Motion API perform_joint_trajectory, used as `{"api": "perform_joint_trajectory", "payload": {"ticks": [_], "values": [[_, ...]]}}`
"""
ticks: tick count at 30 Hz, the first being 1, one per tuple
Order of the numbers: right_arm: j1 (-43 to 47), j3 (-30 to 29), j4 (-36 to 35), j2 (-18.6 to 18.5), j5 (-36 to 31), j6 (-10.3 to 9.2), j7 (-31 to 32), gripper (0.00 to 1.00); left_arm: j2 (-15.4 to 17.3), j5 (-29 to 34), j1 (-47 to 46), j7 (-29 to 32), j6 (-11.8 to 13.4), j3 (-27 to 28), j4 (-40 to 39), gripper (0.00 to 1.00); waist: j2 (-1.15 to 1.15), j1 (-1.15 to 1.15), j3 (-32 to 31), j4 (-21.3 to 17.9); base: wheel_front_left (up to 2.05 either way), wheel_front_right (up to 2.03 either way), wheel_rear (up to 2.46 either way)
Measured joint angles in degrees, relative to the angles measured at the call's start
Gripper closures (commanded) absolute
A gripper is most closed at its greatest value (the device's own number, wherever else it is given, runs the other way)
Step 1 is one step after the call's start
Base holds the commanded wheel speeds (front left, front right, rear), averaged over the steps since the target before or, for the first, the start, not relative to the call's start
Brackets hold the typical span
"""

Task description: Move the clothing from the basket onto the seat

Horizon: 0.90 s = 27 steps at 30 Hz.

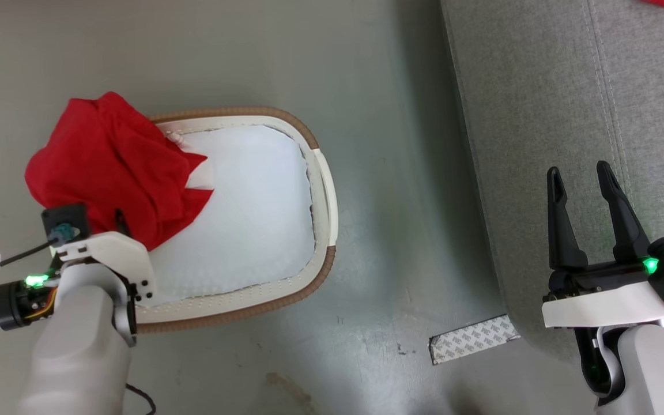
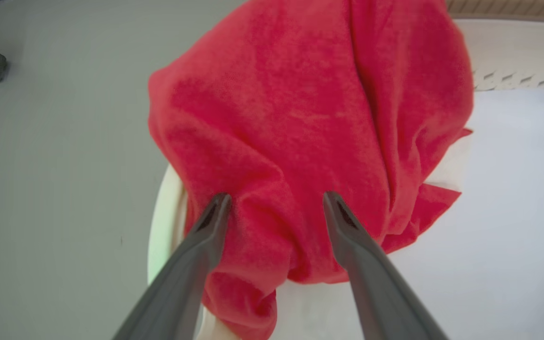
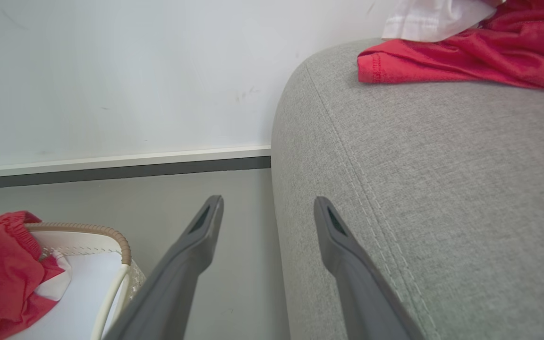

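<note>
Step in hand, as judged: grasping the red garment, which lies heaped over the rim of the basket on the side away from the sofa. For a sound pick, the fingers should be pushed deeper into the bunched fold between them before being closed, so that a thick pleat is taken and not one thin layer. One finger is seen just over the cream rim, so closing should be done clear of the plastic. The lift is best made straight up until the hanging hem is above the rim; otherwise the light basket may be dragged or tipped. A high carry across the floor is advised, since loose cloth will trail.

Garment: plain bright red, soft, matt, deeply creased. Part hangs outside the rim and part spills onto the pale bottom inside, where a small white patch is seen beside its pointed edge. It is expected to sag once lifted.

Left gripper: fingers spread apart, both tips touching the cloth, nothing clamped. Right gripper: fingers spread apart, empty, held over the sofa's near edge beside the stitched seam.

A second garment, red with white, is noted lying at the sofa's far end, so about half the task is judged done. A strip of grey printed tape is stuck to the floor at the sofa's corner
</note>
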Motion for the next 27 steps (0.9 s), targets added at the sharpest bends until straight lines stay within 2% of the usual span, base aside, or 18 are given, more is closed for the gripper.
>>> {"api": "perform_joint_trajectory", "payload": {"ticks": [2, 3, 4, 5, 7, 8, 9, 19, 27], "values": [[-0.2, 0.0, 0.0, 0.0, 0.0, 0.00, 0.0, 0.00, 0.3, -0.1, -0.4, 0.0, 0.0, -0.1, 0.6, 0.00, 0.00, 0.00, 0.4, -0.1, 0.00, 0.00, 0.00], [-0.3, 0.0, -0.1, 0.0, 0.0, 0.00, 0.0, 0.00, 0.3, -0.1, -0.7, -0.2, 0.0, -0.2, 0.8, 0.10, 0.00, 0.00, 0.7, -0.1, 0.00, 0.00, 0.00], [-0.3, 0.0, -0.1, 0.0, 0.1, 0.00, 0.0, 0.00, 0.3, -0.1, -1.0, -0.3, -0.1, -0.3, 1.0, 0.27, 0.00, 0.00, 0.9, -0.2, 0.00, 0.00, 0.00], [-0.4, -0.1, -0.1, 0.0, 0.1, 0.00, 0.0, 0.00, 0.4, -0.1, -1.3, -0.4, -0.2, -0.5, 1.1, 0.56, 0.00, 0.00, 1.1, -0.2, 0.00, 0.00, 0.00], [-0.4, -0.4, -0.2, 0.0, 0.3, 0.00, 0.0, 0.00, 0.4, -0.2, -1.9, -0.4, -0.2, -0.8, 1.5, 0.74, 0.00, 0.00, 1.6, -0.1, 0.00, 0.00, 0.00], [-0.4, -0.4, -0.2, 0.0, 0.3, 0.00, 0.0, 0.00, 0.4, -0.2, -2.2, -0.4, -0.3, -0.9, 1.7, 0.91, 0.00, 0.00, 1.9, -0.1, 0.00, 0.00, 0.00], [-0.4, -0.5, -0.3, 0.0, 0.3, 0.00, 0.0, 0.00, 0.4, -0.2, -2.5, -0.4, -0.3, -1.1, 1.9, 1.00, 0.00, 0.00, 2.1, -0.1, 0.00, 0.00, 0.00], [-0.5, -0.9, 0.3, 0.0, 0.3, 0.00, 0.0, 0.00, -1.2, -1.1, -3.7, -2.5, -2.6, -1.9, 1.1, 1.00, 0.00, 0.00, 1.9, 0.8, 0.00, 0.00, 0.00], [-0.1, -0.8, 1.1, 0.0, -1.1, 0.00, 0.0, 0.00, -4.4, -3.9, 0.7, -3.3, -7.8, -1.5, -6.9, 1.00, 0.00, 0.00, -3.0, 2.1, 0.00, 0.00, 0.00]]}}
